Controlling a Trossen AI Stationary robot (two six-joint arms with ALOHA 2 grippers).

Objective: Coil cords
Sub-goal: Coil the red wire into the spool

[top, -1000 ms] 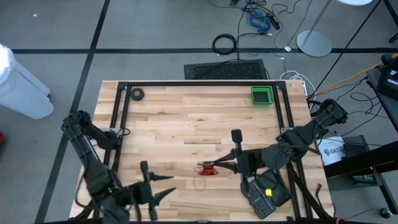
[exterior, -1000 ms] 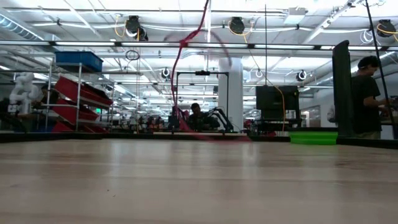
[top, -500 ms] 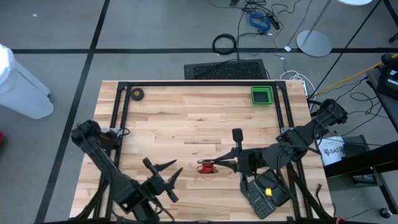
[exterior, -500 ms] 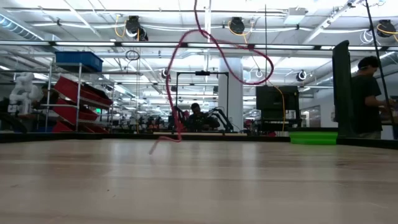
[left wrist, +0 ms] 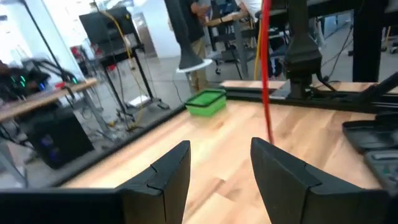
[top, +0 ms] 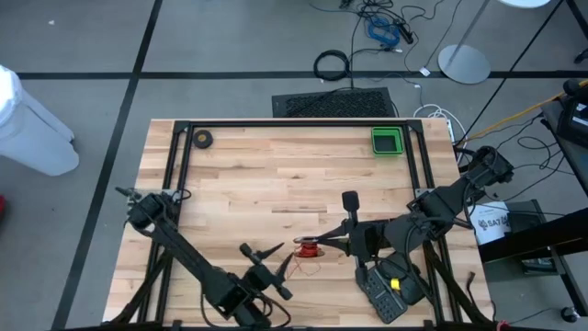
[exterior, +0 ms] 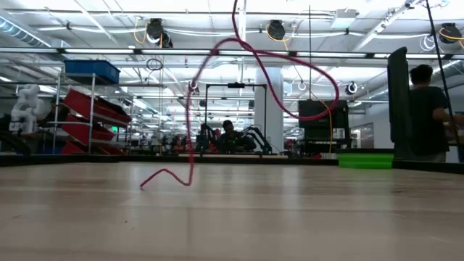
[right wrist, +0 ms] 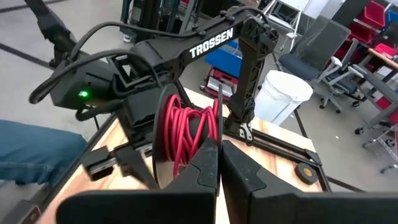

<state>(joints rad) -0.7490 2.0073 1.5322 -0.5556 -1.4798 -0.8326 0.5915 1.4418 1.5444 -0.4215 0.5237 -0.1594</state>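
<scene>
My right gripper [right wrist: 217, 163] pinches the light reel [right wrist: 180, 140], left gripper [top: 269, 258] gaping empty; the limp red cord [exterior: 217, 94] wants pinching near its loose tail.

Table [top: 276, 175]: pale butcher-block wood in jointed strips, smooth, low satin sheen; red cord [exterior: 190, 123]: thin, smooth plastic-looking jacket, slight gloss; reel [right wrist: 163, 149]: black plastic by its look, matt flange; left gripper [left wrist: 217, 168] fingers [left wrist: 171, 171]: dark, matt, hard-looking; right gripper [right wrist: 219, 163]: same dark matt finish; bin [top: 387, 142] at 1 o'clock: green, glossy plastic by its look; frame rails [top: 182, 156]: black, matt, metal-looking.
</scene>
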